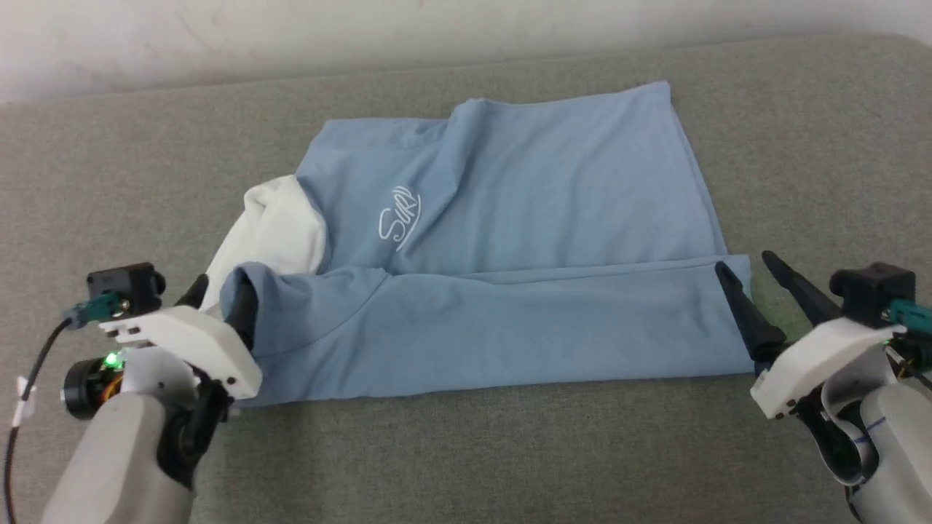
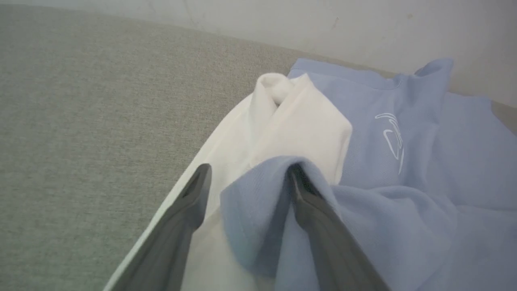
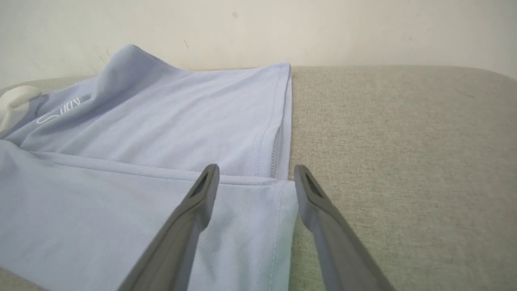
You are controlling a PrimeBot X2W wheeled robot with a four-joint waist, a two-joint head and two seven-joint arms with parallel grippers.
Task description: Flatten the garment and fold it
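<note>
The big grey table [image 1: 510, 451] is holding the garment [image 1: 553, 218], which is lying spread in the middle with its near edge folded over. The left gripper [image 1: 220, 292] is sitting at the shirt's left end, its fingers standing apart, with blue cloth hanging over one. The right gripper [image 1: 744, 263] is resting at the right corner, fingers apart too, one on each side of the edge. A white sleeve [image 1: 280, 225] is poking out. White writing [image 1: 399, 215] is showing.

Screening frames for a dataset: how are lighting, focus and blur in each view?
Head view: soft even light, no glare, the garment sharp with faint shadows in its folds. Left wrist view: the left gripper and the garment's fold nearest the lens look soft. Right wrist view: the right gripper blurs toward the bottom edge; the wall is bright.
</note>
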